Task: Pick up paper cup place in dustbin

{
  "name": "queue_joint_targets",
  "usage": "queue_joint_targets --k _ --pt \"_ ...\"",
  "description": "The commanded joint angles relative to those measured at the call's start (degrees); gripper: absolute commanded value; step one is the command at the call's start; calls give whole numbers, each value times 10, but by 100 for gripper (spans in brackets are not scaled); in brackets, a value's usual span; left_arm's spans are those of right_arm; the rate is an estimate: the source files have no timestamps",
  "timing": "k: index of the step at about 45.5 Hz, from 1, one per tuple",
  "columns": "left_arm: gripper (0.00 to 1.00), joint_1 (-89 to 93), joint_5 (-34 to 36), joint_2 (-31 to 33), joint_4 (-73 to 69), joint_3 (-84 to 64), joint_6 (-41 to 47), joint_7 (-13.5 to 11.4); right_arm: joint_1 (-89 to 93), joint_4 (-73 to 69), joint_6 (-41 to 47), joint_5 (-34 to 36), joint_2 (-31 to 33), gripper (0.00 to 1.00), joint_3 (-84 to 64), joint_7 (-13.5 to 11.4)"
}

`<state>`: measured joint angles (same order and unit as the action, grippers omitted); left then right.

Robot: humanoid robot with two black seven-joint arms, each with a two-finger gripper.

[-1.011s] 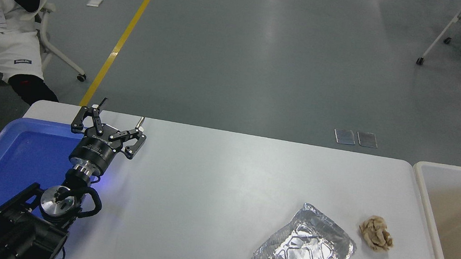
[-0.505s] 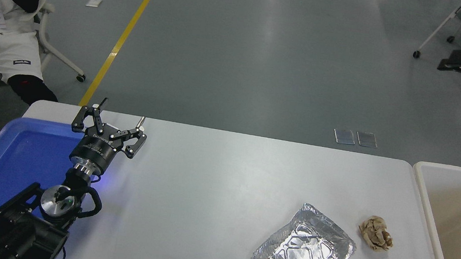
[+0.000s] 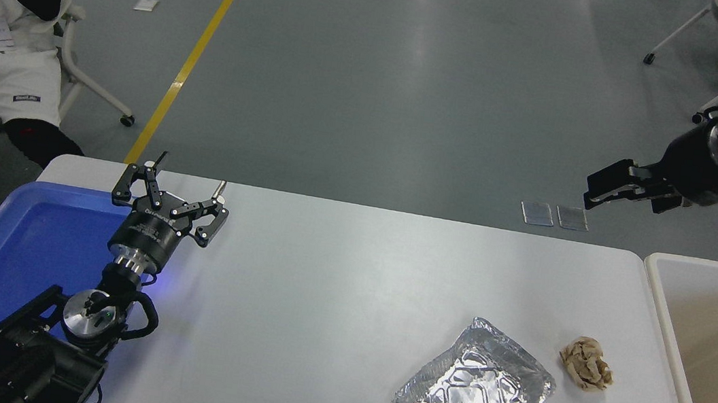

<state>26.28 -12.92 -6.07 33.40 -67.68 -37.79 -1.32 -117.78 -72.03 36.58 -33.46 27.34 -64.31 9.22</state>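
**Right arm comes into view above the far edge**

Since a moment ago the right gripper has entered from the upper right, high beyond the table's far edge; whether its fingers are apart I cannot tell. One dustbin stands at the right edge, nothing visible in its shown part. One foil tray and one blue tray hold nothing. One paper ball lies between foil tray and dustbin. No paper cup shows. Left gripper rests with fingers spread by the blue tray.
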Motion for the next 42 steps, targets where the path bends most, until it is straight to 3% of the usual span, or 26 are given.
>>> queue_joint_targets --k 1,9,14,21,42 --pt "99 0 0 0 0 0 0 0 -19 -70 57 57 -40 100 -42 -1" --pt "99 0 0 0 0 0 0 0 4 -72 75 133 -23 100 -43 -5" --pt "99 0 0 0 0 0 0 0 20 -70 71 165 6 100 -43 -34" --pt "99 0 0 0 0 0 0 0 34 -67 64 152 27 100 -56 -66" --pt "99 0 0 0 0 0 0 0 35 -58 47 154 25 100 -50 -68"
